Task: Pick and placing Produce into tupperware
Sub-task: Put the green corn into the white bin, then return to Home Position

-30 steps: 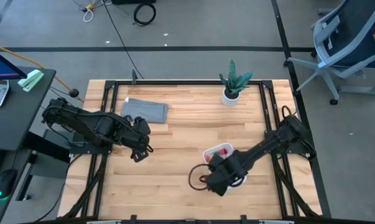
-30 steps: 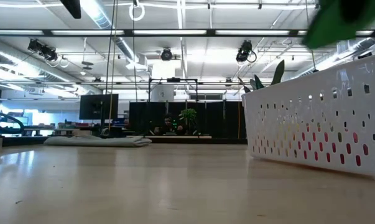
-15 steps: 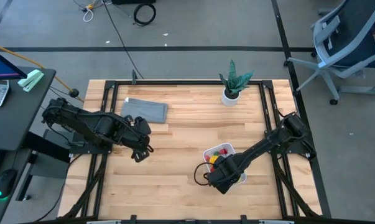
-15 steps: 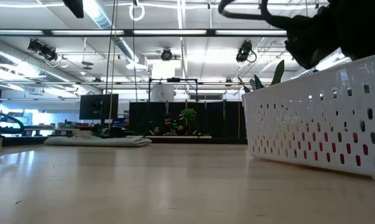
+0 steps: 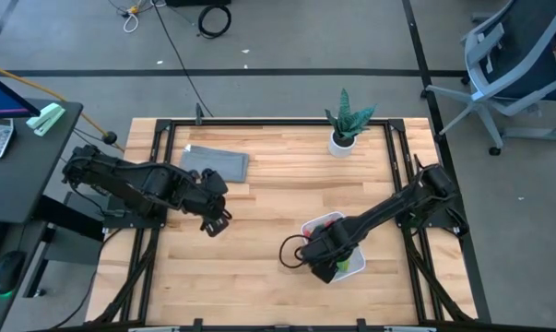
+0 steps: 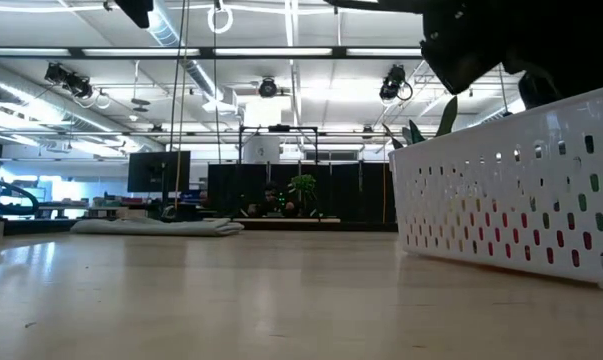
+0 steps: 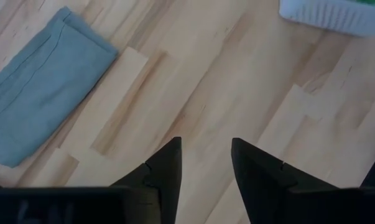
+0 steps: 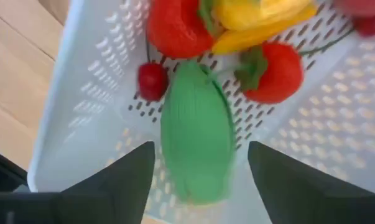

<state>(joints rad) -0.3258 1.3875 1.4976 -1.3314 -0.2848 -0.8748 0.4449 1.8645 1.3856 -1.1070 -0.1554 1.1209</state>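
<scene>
Wooden worktop (image 5: 259, 267) underneath everything, with the white perforated tupperware (image 5: 354, 265) taken as landmark throughout. Well apart from the tupperware, toward the far left part of the worktop, a folded grey cloth (image 5: 215, 163); well beyond the tupperware at the far edge, a spiky potted plant (image 5: 344, 124). Left end effector (image 5: 218, 223) waiting well apart from the tupperware, near the cloth, fingers apart and empty in the left wrist view (image 7: 203, 171). Right end effector (image 8: 199, 163) directly above the tupperware's near end, fingers spread wide and clamped on nothing. Between and below those fingers, on the perforated floor: the green oval produce (image 8: 196, 134), lying free inside the tupperware. Beside it, deeper in the tupperware, two red strawberry-like pieces (image 8: 175, 28), a yellow piece (image 8: 262, 15) and, smallest, a little red cherry-like ball (image 8: 152, 81) touching the green one's edge. Likely step in hand: release done, withdrawal due. Best done by rising straight up with fingers kept apart, clear of the low walls, so as not to drag the light tupperware or nudge the green piece out; only then swinging away.
</scene>
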